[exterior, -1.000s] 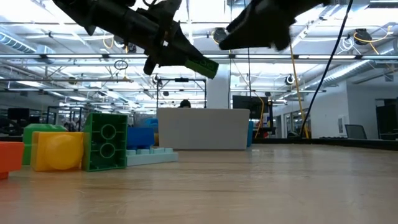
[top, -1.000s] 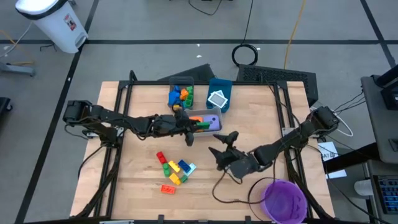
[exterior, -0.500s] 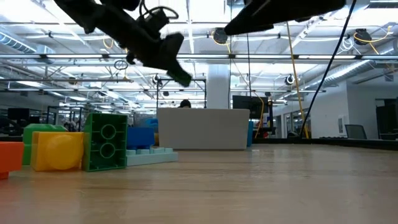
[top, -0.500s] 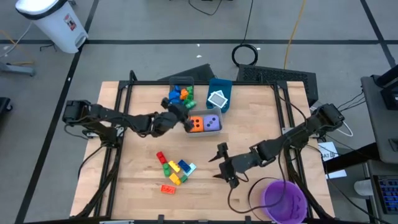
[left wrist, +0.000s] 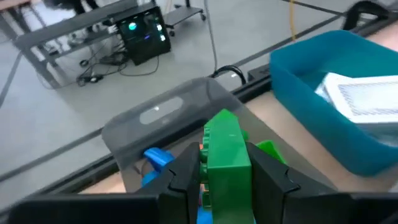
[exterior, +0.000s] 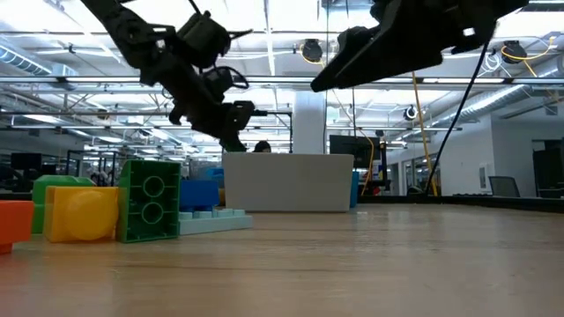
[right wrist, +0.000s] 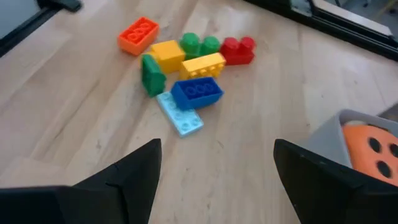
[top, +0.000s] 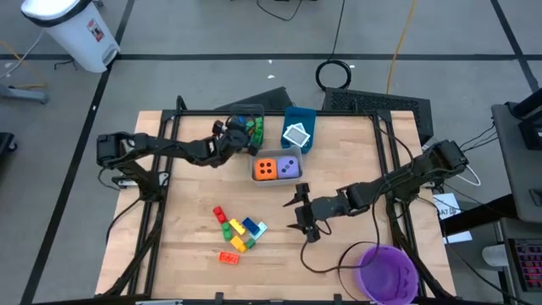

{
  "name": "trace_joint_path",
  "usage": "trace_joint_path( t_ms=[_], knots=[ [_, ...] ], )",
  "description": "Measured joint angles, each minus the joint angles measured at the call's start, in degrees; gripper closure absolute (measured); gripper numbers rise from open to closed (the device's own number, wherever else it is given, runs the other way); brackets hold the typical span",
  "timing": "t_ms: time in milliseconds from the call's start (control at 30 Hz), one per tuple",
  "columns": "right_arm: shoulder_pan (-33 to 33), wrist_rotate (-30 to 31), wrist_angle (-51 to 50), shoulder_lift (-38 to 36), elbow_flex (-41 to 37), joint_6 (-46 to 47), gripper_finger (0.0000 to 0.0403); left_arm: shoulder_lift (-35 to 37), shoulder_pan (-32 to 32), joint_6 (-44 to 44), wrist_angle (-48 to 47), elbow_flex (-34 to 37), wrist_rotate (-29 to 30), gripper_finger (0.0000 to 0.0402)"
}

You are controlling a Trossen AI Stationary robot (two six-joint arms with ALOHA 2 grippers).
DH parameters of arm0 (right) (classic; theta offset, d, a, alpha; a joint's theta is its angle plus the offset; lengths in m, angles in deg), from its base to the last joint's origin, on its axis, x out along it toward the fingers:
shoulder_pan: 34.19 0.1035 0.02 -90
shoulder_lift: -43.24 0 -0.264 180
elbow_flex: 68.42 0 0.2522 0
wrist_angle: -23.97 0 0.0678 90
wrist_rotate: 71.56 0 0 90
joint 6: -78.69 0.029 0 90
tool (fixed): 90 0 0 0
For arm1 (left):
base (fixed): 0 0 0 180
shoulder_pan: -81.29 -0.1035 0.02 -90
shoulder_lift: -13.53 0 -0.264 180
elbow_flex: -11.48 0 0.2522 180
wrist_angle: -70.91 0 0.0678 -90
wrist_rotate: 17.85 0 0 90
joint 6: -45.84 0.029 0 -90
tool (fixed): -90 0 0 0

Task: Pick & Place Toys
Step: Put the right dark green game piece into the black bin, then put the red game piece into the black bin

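My left gripper (left wrist: 227, 171) is clamped on a green brick (left wrist: 226, 149), holding it over the grey bin (left wrist: 163, 118) of bricks at the table's far edge. My right gripper (right wrist: 214, 171) hangs with fingers spread and nothing in them, to the right of the loose pile of bricks (top: 236, 233) near the table's front. These look light, hard and smooth; I judge a pinch across the flat sides, studs up, holds best.
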Motion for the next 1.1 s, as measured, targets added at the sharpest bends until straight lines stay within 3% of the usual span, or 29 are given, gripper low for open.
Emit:
trace_joint_path(
  t_ms=[67,233,367,467,667,867,967,1100],
  knots=[
    [-0.43,0.05,0.20,-0.06,0.02,0.62,0.0122,-0.69,-1.00,-0.83,0.72,0.00,0.21,0.0281],
    [-0.64,-0.02,-0.22,-0.06,0.02,0.69,0.0122,-0.71,-1.72,-1.06,0.86,0.00,-0.66,0.0145],
    [-0.64,-0.02,-0.24,-0.06,0.02,0.66,0.0122,0.97,-1.58,-2.29,1.17,0.00,-7.01,0.0055],
    [-0.64,-0.02,-0.23,-0.06,0.02,0.62,0.0122,2.58,-1.32,-4.40,0.62,0.00,-10.85,0.0015],
    [-0.62,-0.02,-0.39,-0.15,0.02,0.62,0.0123,8.56,0.28,-4.93,-3.91,0.01,-16.20,0.0021],
    [-0.27,-0.04,-9.16,-7.17,0.02,-0.02,0.0126,18.90,3.08,-3.72,-13.72,0.02,-28.31,0.0041],
    [-0.21,-0.30,-13.28,-13.78,-0.72,0.85,0.0124,23.76,7.34,-1.50,-17.27,0.66,-25.84,0.0043],
    [-0.26,-0.01,-6.87,-24.95,-8.66,-0.19,0.0124,32.19,14.43,5.80,-13.77,5.18,-23.71,0.0040]
  ],
)
